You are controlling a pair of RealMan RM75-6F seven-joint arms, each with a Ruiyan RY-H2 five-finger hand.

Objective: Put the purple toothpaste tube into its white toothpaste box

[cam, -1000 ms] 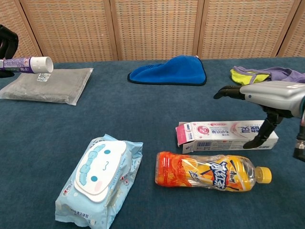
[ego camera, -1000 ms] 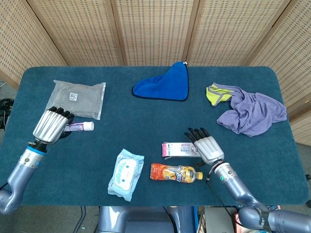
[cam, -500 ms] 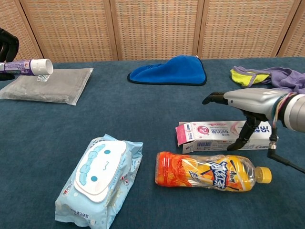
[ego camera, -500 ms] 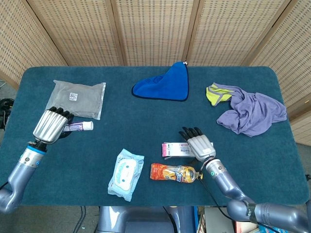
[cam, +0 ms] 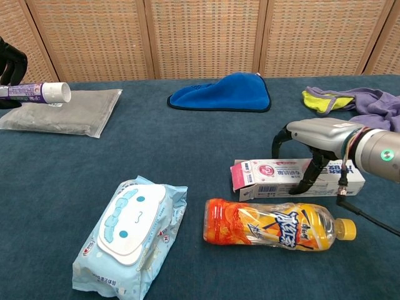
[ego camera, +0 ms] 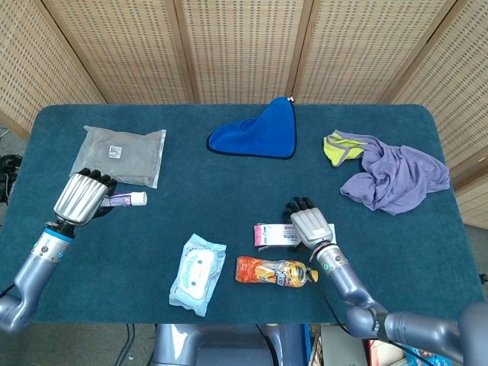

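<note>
Toothpaste tube: the purple toothpaste tube (cam: 30,92) had a white cap and small print along its body; it lay roughly level, cap pointing toward the table's middle, held above the left side of the table near the grey pouch (ego camera: 125,154).
Left hand: the left hand (ego camera: 79,197) was clamped round the tail of the tube, fingers curled over it; in the chest view only dark fingertips showed at the frame's edge.
Toothpaste box: the white toothpaste box (cam: 275,174) with pink ends lay flat on the blue table (ego camera: 229,198), its left end flap open and hanging out; what was inside could not be made out.
Right hand: the right hand (cam: 319,134) arched over the box, fingers bent down on both long sides; whether it actually gripped the box or only touched it could not be told.
Bottle: an orange drink bottle (cam: 278,227) lay on its side just in front of the box, yellow cap to the right.
Wipes pack: a pale blue cartoon wipes pack (cam: 130,230) lay closed, left of the bottle.
Cloths: a blue cloth (ego camera: 258,131) lay at the far centre; a lavender garment (ego camera: 396,177) with a yellow-green piece lay far right, cut off in the chest view.
</note>
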